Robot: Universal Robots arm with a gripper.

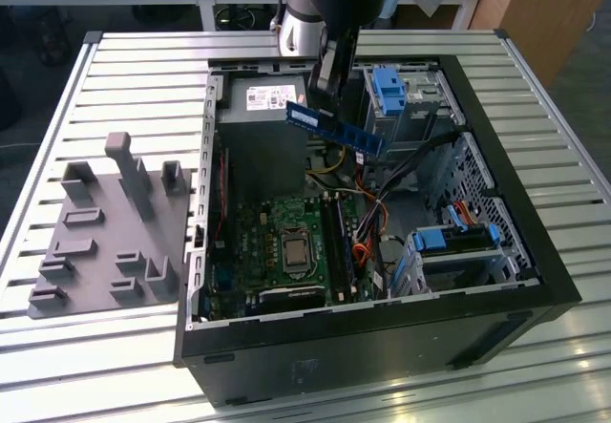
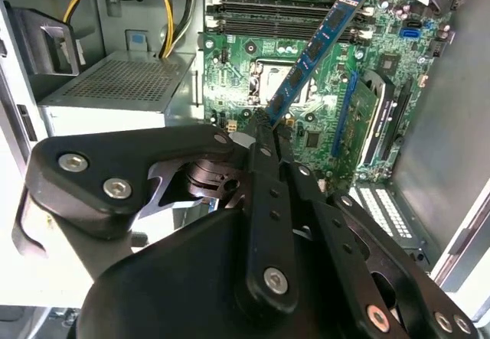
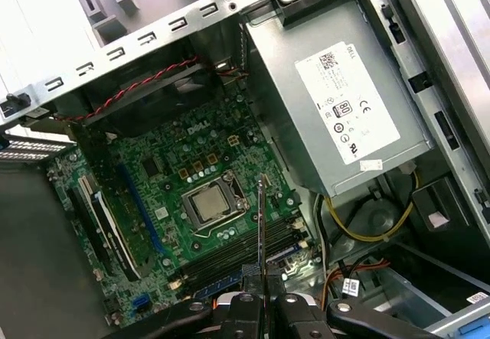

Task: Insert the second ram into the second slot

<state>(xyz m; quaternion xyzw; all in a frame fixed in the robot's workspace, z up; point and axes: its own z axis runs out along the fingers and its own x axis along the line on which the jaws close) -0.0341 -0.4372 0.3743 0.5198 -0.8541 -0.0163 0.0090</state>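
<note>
Ram: second ram [image 1: 334, 127] was a thin blue board with dark chips; judged light, stiff and fragile, best gripped by its end and edges, not the chips.
Position: it hung tilted in the air over the open computer case [image 1: 382, 347], well apart from the motherboard [image 1: 277, 242].
Jaws: clenched near the middle of the stick, both ends jutting beyond them.
Slots: memory slots [image 3: 245, 256] lay below, the stick not yet seated.
Table: slatted table [image 1: 143, 70] carried the case.

Desk [image 1: 124, 70]: pale metal top, slatted. Two items lie directly on it. An open black computer case [image 1: 382, 356] lies on its side towards the exterior view's right. A grey fixture plate [image 1: 105, 242] with upright pegs sits just beside the case, on the exterior view's left.
</note>
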